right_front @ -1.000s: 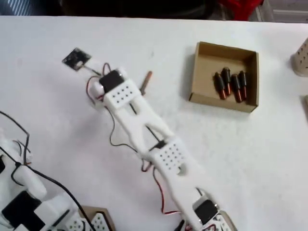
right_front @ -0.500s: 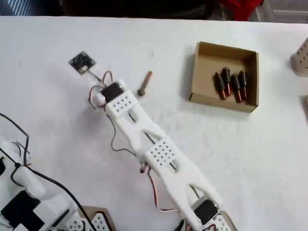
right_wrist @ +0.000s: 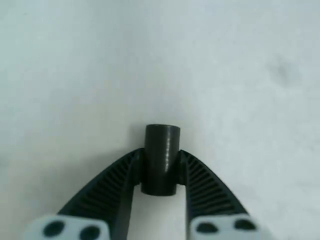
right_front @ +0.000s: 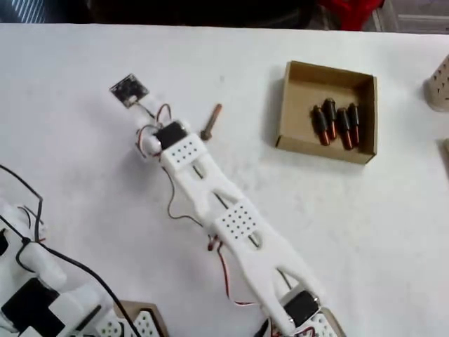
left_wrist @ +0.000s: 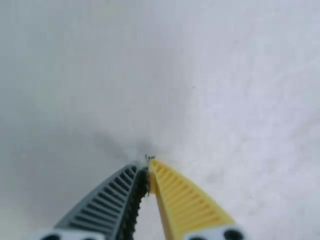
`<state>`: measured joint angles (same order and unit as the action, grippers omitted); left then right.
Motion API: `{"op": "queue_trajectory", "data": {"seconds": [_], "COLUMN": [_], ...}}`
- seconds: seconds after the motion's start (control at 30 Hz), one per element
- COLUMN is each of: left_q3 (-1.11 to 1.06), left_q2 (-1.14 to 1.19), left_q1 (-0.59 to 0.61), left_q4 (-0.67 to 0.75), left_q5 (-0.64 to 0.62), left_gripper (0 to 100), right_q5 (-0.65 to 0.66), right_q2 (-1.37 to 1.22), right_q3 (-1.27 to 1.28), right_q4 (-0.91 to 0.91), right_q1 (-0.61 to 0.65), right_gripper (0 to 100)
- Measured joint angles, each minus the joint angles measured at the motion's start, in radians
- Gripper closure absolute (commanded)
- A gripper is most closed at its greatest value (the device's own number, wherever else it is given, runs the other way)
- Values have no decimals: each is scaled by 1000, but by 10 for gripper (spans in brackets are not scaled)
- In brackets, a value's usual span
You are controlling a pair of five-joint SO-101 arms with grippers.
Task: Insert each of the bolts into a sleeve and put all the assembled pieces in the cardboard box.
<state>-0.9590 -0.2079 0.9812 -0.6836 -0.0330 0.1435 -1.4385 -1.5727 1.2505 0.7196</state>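
Fingers (right_wrist: 202, 186) of right gripper (right_wrist: 161, 170) pinch the black sleeve (right_wrist: 162, 150) mid-body; left gripper (left_wrist: 149, 162) is pressed together, empty, over the table (left_wrist: 225, 75). Sleeve looks light, stiff, slick, so I'd keep the grip central. Bolt (right_front: 210, 121) lies near that arm, prob. rolls, take it by the shank; cardboard box (right_front: 302, 98) farther off holds four done pcs (right_front: 337, 125).

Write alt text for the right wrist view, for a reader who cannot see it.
The right gripper holds a short black sleeve clamped between its two dark ribbed fingers, with the sleeve's far end sticking out past the fingertips. Behind it lies the plain white table.
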Motion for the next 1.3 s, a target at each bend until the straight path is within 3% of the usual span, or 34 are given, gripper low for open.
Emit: {"op": "queue_trajectory", "data": {"seconds": [0.47,0.93,1.07,1.3], "left_q3": [0,0,0,0], "left_q2": [0,0,0,0], "left_q1": [0,-31,-38,-69], "left_q4": [0,0,0,0], "left_q5": [0,0,0,0], "left_gripper": [977,978,978,978], "right_q5": [0,17,37,37], "right_q2": [149,213,341,671], "right_q3": [-58,-44,121,624], "right_q4": [422,446,448,448], "right_q1": [-23,-178,-196,-292], "right_gripper": [982,983,983,983]}}
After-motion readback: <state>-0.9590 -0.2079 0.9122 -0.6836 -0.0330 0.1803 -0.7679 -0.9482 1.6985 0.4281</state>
